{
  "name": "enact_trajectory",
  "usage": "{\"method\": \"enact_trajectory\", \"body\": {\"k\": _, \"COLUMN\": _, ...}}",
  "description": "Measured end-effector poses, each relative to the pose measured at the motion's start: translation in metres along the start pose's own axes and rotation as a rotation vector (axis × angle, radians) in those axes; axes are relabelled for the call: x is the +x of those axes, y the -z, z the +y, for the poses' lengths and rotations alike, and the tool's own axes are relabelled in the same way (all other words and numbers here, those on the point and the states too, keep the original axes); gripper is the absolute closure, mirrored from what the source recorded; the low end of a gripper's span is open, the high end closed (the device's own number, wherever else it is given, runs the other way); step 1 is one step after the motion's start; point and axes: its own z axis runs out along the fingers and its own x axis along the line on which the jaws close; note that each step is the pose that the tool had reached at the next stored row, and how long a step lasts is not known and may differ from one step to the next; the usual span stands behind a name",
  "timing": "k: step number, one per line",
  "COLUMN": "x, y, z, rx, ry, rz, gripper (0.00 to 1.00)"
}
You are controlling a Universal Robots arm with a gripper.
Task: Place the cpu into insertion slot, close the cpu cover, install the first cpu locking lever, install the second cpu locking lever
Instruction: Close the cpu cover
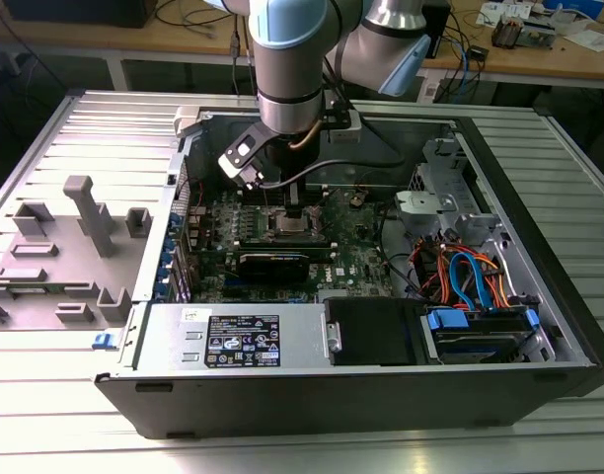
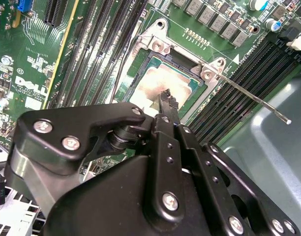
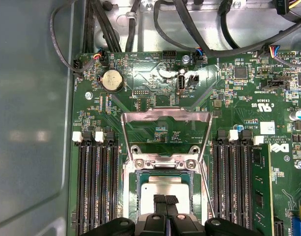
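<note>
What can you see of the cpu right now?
The cpu is a small flat square with a dull silver metal top that catches a little light. It lies flat in the slot on the green board. It is uncovered, as the cover is open and folded back away from it. The shut gripper has its tips over one edge of it; whether they touch it I cannot tell.

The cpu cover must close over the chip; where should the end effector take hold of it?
Likely the free crossbar of the cpu cover, farthest from the hinge, from above: the thin frame is swung open and its centre is cut out.
</note>
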Motion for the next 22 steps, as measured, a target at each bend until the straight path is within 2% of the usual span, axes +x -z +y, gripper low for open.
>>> {"method": "enact_trajectory", "body": {"k": 1, "x": 0.0001, "y": 0.0002, "z": 0.0, "rx": 0.0, "ry": 0.0, "rz": 0.0, "gripper": 0.89}}
{"method": "enact_trajectory", "body": {"k": 4, "x": 0.0002, "y": 0.006, "z": 0.0005, "rx": 0.0001, "ry": 0.0, "rz": -0.0002, "gripper": 0.89}}
{"method": "enact_trajectory", "body": {"k": 8, "x": 0.0007, "y": 0.0216, "z": 0.0017, "rx": 0.0001, "ry": 0.0, "rz": -0.0029, "gripper": 0.89}}
{"method": "enact_trajectory", "body": {"k": 10, "x": 0.0009, "y": 0.022, "z": 0.0024, "rx": 0.0002, "ry": 0.001, "rz": -0.0081, "gripper": 0.89}}
{"method": "enact_trajectory", "body": {"k": 11, "x": 0.0008, "y": 0.0216, "z": 0.0064, "rx": 0.0003, "ry": 0.001, "rz": -0.0097, "gripper": 0.89}}
{"method": "enact_trajectory", "body": {"k": 13, "x": 0.0008, "y": 0.0209, "z": 0.0122, "rx": 0.0002, "ry": 0.001, "rz": -0.0097, "gripper": 0.89}}
{"method": "enact_trajectory", "body": {"k": 15, "x": 0.0006, "y": 0.0208, "z": 0.0144, "rx": 0.0002, "ry": 0.001, "rz": -0.0097, "gripper": 0.89}}
{"method": "enact_trajectory", "body": {"k": 16, "x": 0.0008, "y": 0.0227, "z": 0.0149, "rx": 0.0003, "ry": 0.001, "rz": -0.0107, "gripper": 0.89}}
{"method": "enact_trajectory", "body": {"k": 17, "x": 0.001, "y": 0.0286, "z": 0.0154, "rx": 0.0003, "ry": 0.001, "rz": -0.0114, "gripper": 0.89}}
{"method": "enact_trajectory", "body": {"k": 21, "x": 0.0015, "y": 0.0442, "z": 0.0169, "rx": 0.0007, "ry": 0.001, "rz": -0.0137, "gripper": 0.89}}
{"method": "enact_trajectory", "body": {"k": 22, "x": 0.0015, "y": 0.0452, "z": 0.0176, "rx": 0.0018, "ry": 0.001, "rz": -0.014, "gripper": 0.89}}
